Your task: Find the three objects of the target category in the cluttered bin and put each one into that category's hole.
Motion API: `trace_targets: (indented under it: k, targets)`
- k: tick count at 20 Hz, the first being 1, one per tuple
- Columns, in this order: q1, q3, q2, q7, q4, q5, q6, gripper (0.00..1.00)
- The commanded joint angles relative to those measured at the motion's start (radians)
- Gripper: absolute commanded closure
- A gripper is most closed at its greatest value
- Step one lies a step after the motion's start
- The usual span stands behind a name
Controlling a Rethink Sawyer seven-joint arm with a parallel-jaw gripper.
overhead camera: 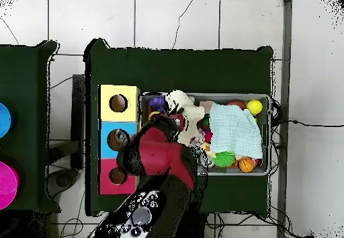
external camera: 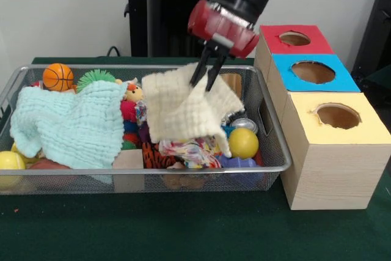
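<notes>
sweeping left to right: a mint cloth [external camera: 70, 123] drapes the bin's [external camera: 153, 172] toys, then the gripper [external camera: 205, 76] has its jaws clenched on a cream cloth [external camera: 186, 111] lifted above the clutter, with three holed boxes [external camera: 333, 151] beside. the thin pinch could slip, dropping the cloth back over hidden targets. only the front view shows the pinch; overhead, the arm hides it.

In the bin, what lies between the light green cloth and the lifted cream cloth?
In the front view, a small stuffed toy with red and yellow parts shows between the light green cloth and the cream cloth held by the gripper.
</notes>
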Motion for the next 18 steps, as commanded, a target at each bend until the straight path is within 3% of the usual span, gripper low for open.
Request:
trace_targets:
  k: [1, 5, 9, 14, 18]
  targets:
    - [0.106, -0.23, 0.039, 0.252, 0.012, 0.115, 0.0, 1.0]
    - [0.117, -0.226, 0.05, 0.264, 0.051, 0.147, -0.003, 1.0]
    - [0.103, -0.195, 0.012, 0.225, 0.044, 0.159, 0.114, 1.0]
    - [0.124, -0.252, 0.002, 0.191, 0.01, 0.167, 0.196, 1.0]
    - [0.117, -0.275, 0.021, 0.193, 0.015, 0.161, 0.163, 1.0]
